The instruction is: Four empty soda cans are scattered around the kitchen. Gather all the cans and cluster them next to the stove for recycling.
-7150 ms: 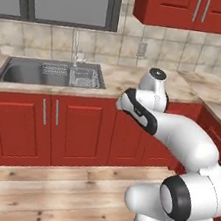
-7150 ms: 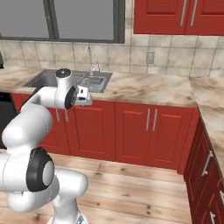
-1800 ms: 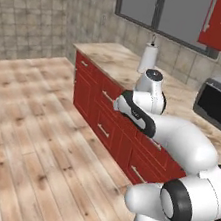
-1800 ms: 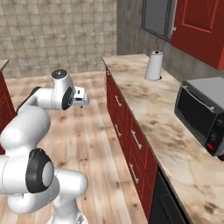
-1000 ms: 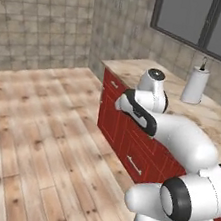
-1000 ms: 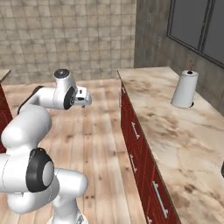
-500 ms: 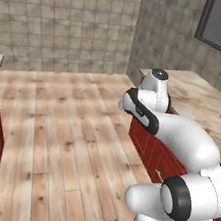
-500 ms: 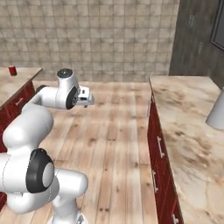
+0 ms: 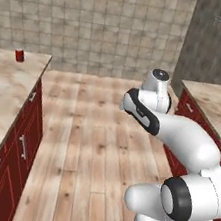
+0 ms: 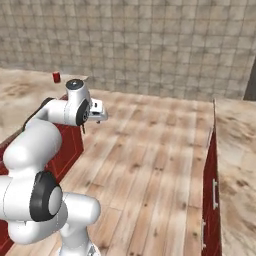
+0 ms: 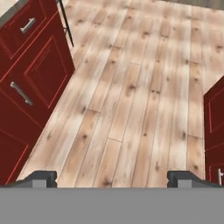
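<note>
One red soda can (image 9: 20,55) stands upright near the far end of the beige counter (image 9: 0,100) on the left; the right base view has the same can (image 10: 56,77) at the counter's far corner. My gripper (image 10: 98,114) hangs in mid-air over the wooden floor, well short of the can and to its right. In the hand view the gripper (image 11: 113,177) is open, its fingertips (image 11: 42,176) wide apart with only floorboards between them. The stove is out of view.
Red cabinets (image 9: 21,136) run under the left counter, with a drawer front (image 11: 30,70) close to the hand. A second beige counter (image 10: 236,150) on red cabinets lines the right side. Wooden floor (image 9: 87,144) lies between them, ending at a tan tiled wall (image 9: 96,24).
The whole picture has swung round with the base. The paper towel roll and the window have left the views; the left counter with the red can has come in. The gripper stays open.
</note>
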### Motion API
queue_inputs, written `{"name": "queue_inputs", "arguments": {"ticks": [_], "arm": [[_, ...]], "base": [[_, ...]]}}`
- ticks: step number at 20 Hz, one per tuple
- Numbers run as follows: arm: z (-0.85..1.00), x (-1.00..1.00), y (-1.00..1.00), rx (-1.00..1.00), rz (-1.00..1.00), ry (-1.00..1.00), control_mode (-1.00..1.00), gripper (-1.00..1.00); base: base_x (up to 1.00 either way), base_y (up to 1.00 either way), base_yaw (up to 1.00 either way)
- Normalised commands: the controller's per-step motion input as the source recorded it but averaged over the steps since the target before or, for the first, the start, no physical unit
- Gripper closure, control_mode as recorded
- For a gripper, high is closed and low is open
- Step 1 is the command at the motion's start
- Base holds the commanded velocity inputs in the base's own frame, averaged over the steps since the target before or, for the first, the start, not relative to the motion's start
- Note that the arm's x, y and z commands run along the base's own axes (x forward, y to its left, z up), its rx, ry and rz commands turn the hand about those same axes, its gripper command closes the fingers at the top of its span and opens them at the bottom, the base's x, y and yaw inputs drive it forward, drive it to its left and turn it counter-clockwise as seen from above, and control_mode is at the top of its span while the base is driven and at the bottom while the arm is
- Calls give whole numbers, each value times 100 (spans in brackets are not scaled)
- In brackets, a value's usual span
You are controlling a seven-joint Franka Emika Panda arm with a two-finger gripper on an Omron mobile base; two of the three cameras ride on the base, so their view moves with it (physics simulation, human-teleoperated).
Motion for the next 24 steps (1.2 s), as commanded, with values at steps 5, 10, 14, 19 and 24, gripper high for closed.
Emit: {"name": "queue_inputs", "arguments": {"ticks": [5,10,14,19,24], "arm": [[0,0,0,0,0,0,100,-100],[0,0,0,0,0,0,100,-100],[0,0,0,0,0,0,100,-100],[0,0,0,0,0,0,100,-100],[0,0,0,0,0,0,100,-100]], "base": [[37,0,42],[34,0,43],[35,0,42],[35,0,42],[34,0,42]]}}
